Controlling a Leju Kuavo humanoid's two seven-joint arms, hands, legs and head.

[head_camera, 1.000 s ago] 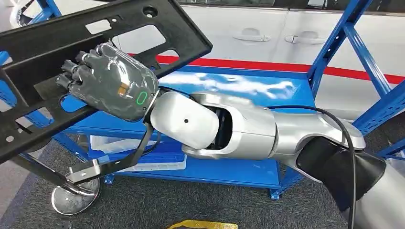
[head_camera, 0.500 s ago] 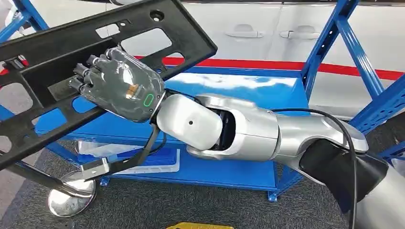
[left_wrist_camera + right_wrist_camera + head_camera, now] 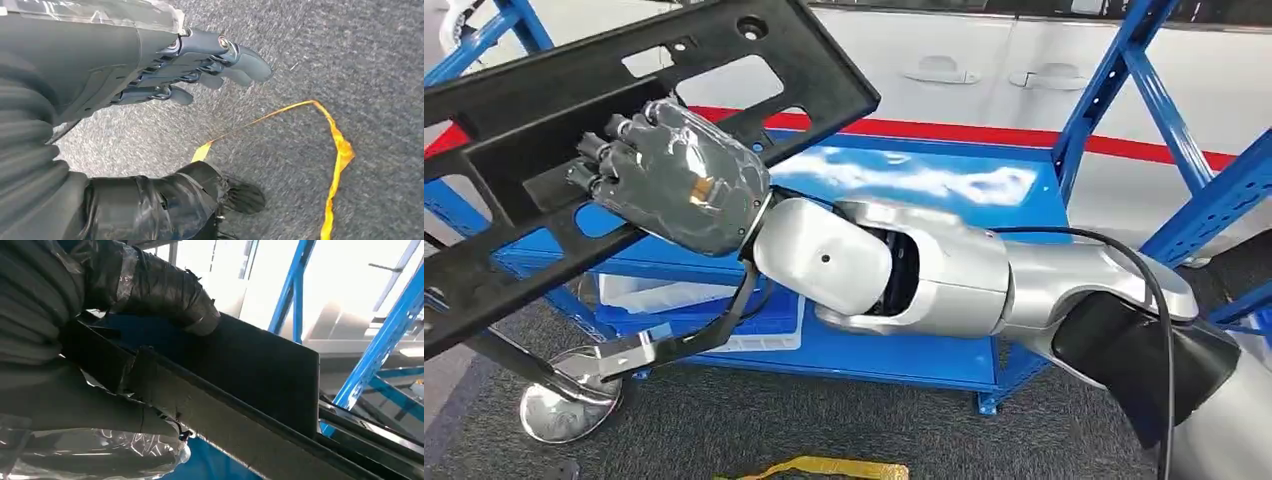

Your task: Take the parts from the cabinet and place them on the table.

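Right hand [image 3: 674, 175] wrapped around a bar of the black panel [image 3: 724, 60], fingers curled through an opening, panel tilted above the blue rack [image 3: 924, 180]. Left hand [image 3: 200, 60] hanging over carpet, fingers loosely apart, holding nothing, near yellow tape [image 3: 335, 150].

Count: one black plastic panel [image 3: 574, 120], large, with several cut-out openings. One blue shelving rack [image 3: 984, 360] behind the panel. One white tray [image 3: 664, 300] on the rack's lower shelf. One round chrome base [image 3: 559, 405] on the floor beside the rack. One yellow strap [image 3: 335, 150] on the floor.
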